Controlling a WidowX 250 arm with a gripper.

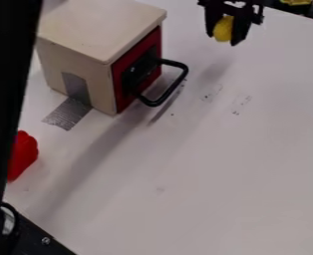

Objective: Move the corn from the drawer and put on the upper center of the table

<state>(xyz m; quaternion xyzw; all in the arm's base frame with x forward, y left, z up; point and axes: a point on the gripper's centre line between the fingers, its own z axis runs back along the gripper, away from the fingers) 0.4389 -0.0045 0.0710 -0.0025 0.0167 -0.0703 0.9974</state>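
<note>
Low swing could clip black handle (179,82) and nudge drawer (138,67). Farther off, gripper (224,40) pinches corn (222,30) near far edge of table (219,174); release from height could send rounded corn rolling over edge. Corn's long axis near upright, slightly slanted, visible end pointing down.

The pale table (239,169) bears a cream drawer unit (96,30) towards its far left corner, the red front (121,82) with its black handle (184,75) facing right. Grey tape (67,114) runs from the unit's side down onto the table. Near the left edge lies a red object (25,153), partly hidden. Small dark marks (240,104) dot the surface right of the handle; a broad shadow slants towards the near left.
</note>
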